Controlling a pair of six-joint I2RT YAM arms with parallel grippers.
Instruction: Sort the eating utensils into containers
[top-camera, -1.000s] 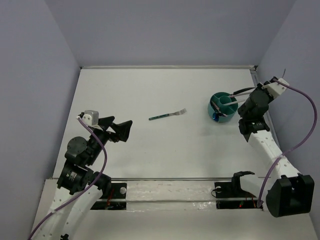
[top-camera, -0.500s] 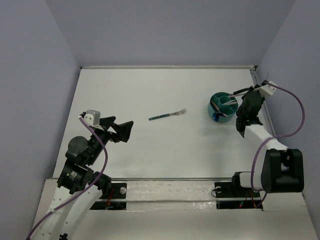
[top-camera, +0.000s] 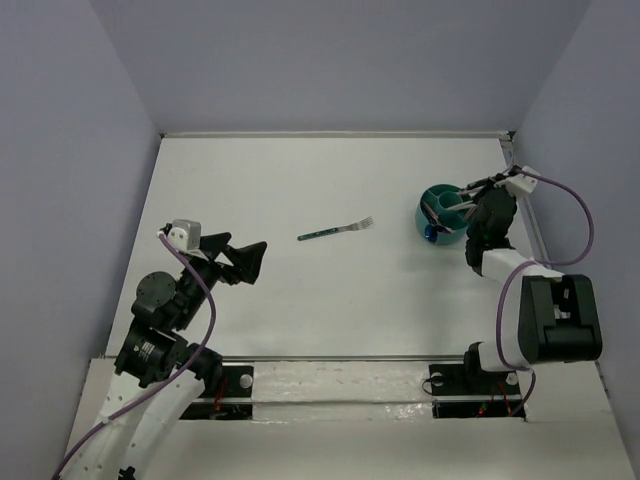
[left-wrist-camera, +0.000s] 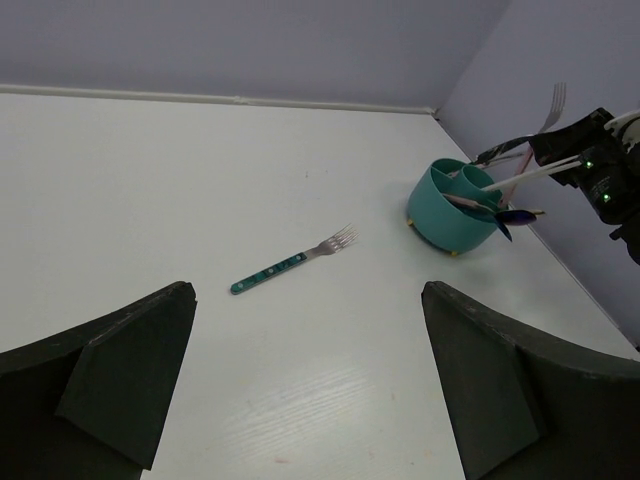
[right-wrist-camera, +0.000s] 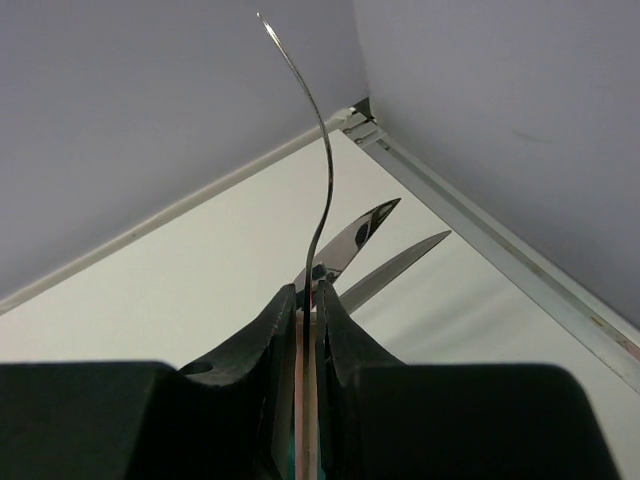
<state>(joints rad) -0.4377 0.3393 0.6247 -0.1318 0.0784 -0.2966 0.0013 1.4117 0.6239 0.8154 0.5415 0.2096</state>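
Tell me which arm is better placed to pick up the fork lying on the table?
Left. The left end effector is open, empty and faces the fork; the right end effector is shut on another utensil beside the cup.

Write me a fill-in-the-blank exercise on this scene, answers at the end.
The green-handled fork lies flat on the ____. The left gripper is ____ and holds nothing. The right gripper is ____ on a thin metal utensil. Other utensils sit in the teal ____.
Missing words: table; open; shut; cup.
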